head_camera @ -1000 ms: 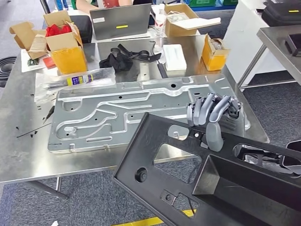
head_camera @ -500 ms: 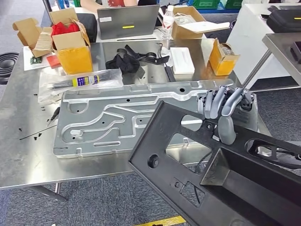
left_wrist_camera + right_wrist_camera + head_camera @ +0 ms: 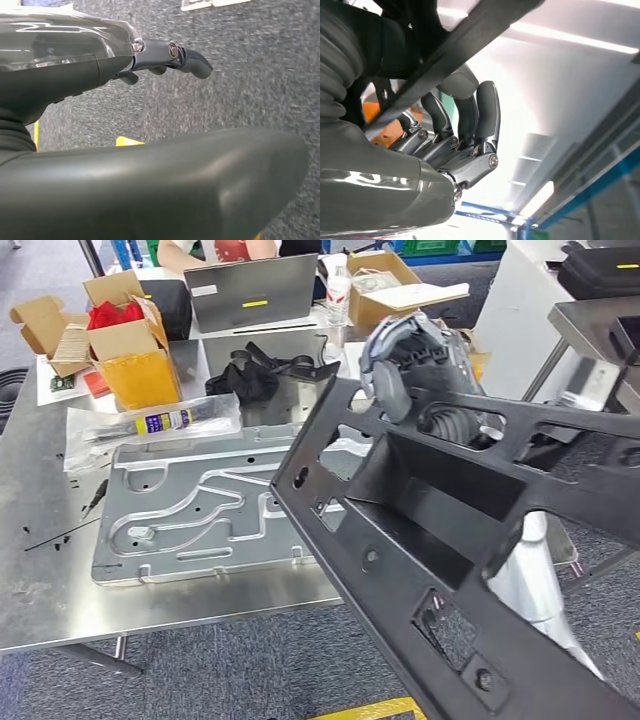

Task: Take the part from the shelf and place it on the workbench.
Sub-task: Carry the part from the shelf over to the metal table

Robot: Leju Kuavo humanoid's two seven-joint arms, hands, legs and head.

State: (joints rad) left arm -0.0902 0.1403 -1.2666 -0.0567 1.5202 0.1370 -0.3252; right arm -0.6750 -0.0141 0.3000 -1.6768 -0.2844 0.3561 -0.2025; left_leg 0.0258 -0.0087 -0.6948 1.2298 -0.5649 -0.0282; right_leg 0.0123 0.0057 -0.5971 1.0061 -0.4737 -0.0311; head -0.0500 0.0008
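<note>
the black plastic panel (image 3: 453, 540), a long moulded part with cut-outs and a deep rectangular recess, is held tilted in the air above the near right corner of the steel workbench (image 3: 45, 570), its far end raised over the table and its near end running off toward the lower right. the right hand (image 3: 411, 365) grips its upper edge, thumb on the near face and fingers (image 3: 486, 112) curled over the rim from behind. the left hand (image 3: 166, 55) hangs over grey carpet; i cannot tell whether it is open or closed. on the workbench, under and beside the panel, lies a stamped sheet-metal plate (image 3: 196, 510). beyond it are a bagged tube (image 3: 155, 422), an open yellow carton (image 3: 136, 365) with red stuff inside, a black strap bundle (image 3: 253, 375) and a grey laptop (image 3: 253, 290).
</note>
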